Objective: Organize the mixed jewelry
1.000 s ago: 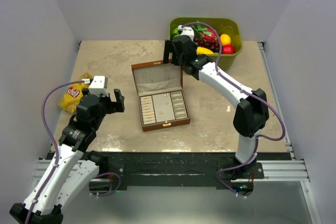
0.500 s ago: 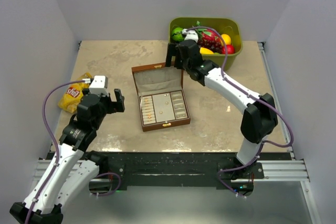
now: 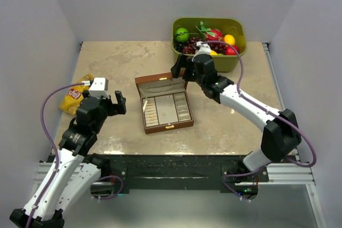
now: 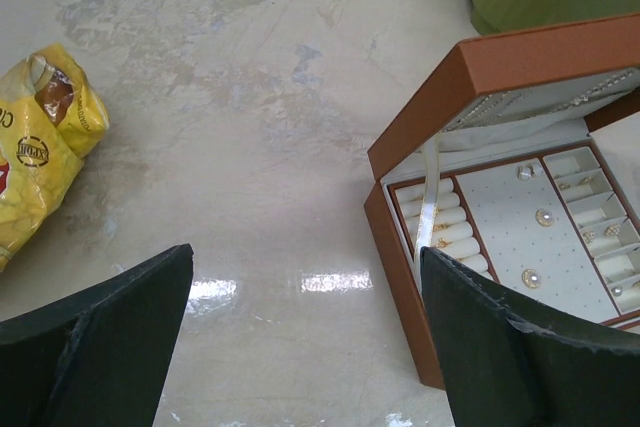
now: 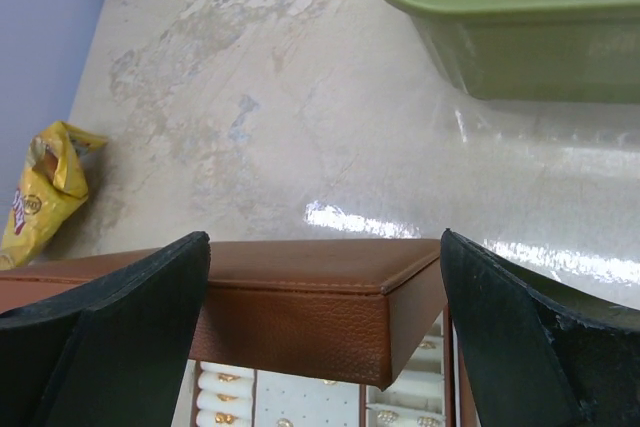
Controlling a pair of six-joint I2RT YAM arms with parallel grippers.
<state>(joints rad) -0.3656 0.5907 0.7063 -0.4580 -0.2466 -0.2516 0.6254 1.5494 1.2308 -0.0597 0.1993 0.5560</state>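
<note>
Saw right gripper (image 5: 322,242) spread wide, straddling the raised lid (image 5: 300,282) of the brown box (image 3: 170,127), contact unclear, nothing clamped. Found left gripper (image 4: 305,252) equally wide, empty, near the surface (image 3: 117,57) left edge. Spotted jewelry (image 4: 545,217) inside that box, mid-surface.

The left arm (image 3: 88,116) and right arm (image 3: 243,102) are white tubular links joined by bulky black joints. A purple cable (image 3: 46,108) loops along each, and the flat fingers (image 4: 100,347) are dark with scuffed edges.

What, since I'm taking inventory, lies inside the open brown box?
Pearl earrings on a cream dotted pad, small gold pieces on padded rolls. The half-raised lid hides the back.
</note>
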